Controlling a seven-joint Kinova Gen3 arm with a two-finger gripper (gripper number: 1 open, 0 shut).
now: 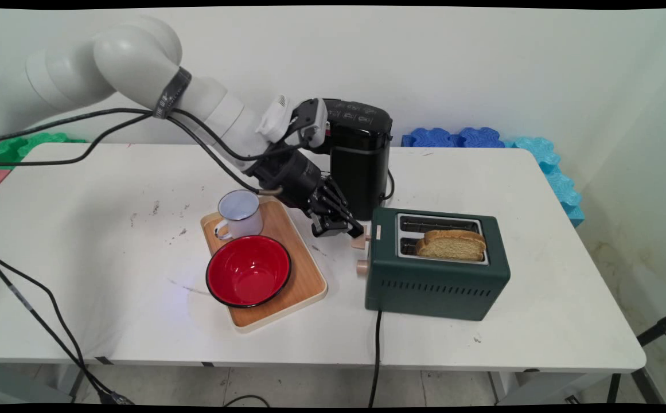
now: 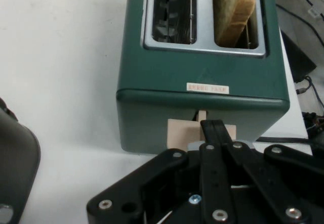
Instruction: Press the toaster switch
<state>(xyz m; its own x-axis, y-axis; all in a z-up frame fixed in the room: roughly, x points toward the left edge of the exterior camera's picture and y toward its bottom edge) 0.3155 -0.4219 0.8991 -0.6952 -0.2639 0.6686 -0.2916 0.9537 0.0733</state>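
Main view: the black two-finger gripper (image 1: 349, 228) reaches the beige lever (image 1: 359, 241) on the end of the dark green two-slot toaster (image 1: 436, 281), whose near slot holds a slice of toasted bread (image 1: 452, 245). A wooden tray (image 1: 304, 281) beside it carries a red bowl (image 1: 248, 271) and a white enamel mug (image 1: 241, 213).

Hand view: the fingers (image 2: 215, 133) lie narrow, closed together, their tips on the lever (image 2: 177, 133).
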